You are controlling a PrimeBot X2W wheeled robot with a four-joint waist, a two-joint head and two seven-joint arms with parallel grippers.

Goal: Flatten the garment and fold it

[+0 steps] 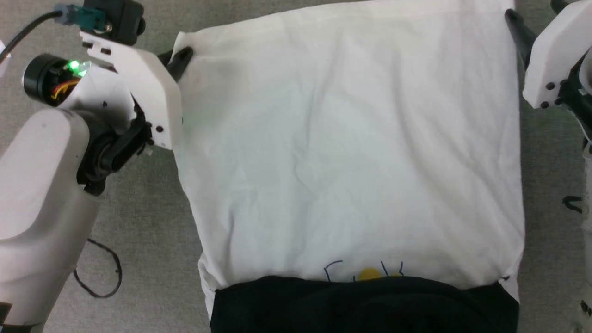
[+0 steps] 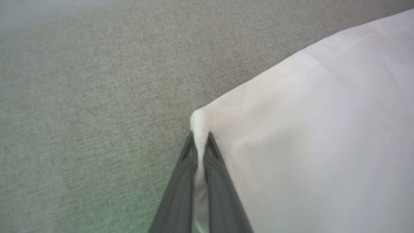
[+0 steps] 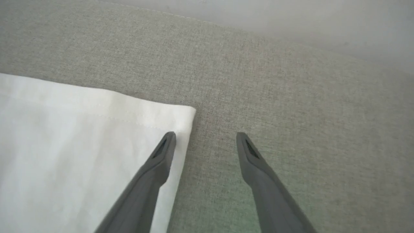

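Note:
The garment (image 1: 351, 152) lies spread on the grey cloth surface, its white body wide across the head view. Black fabric (image 1: 365, 305) lies along its near edge, with a bit of yellow-and-blue print (image 1: 367, 273) peeking out. My left gripper (image 1: 182, 58) is shut on the garment's far left corner (image 2: 199, 129), and white cloth is pinched between the dark fingers (image 2: 181, 181). My right gripper (image 3: 205, 137) stands open at the far right corner (image 3: 184, 116). One fingertip rests over the white cloth, the other over bare surface.
Grey woven cloth surface (image 1: 148, 208) surrounds the garment on both sides. A loose black thread loop (image 1: 99, 273) lies on it at the lower left, near my left forearm (image 1: 41, 194). A short black thread (image 1: 572, 203) lies at the right.

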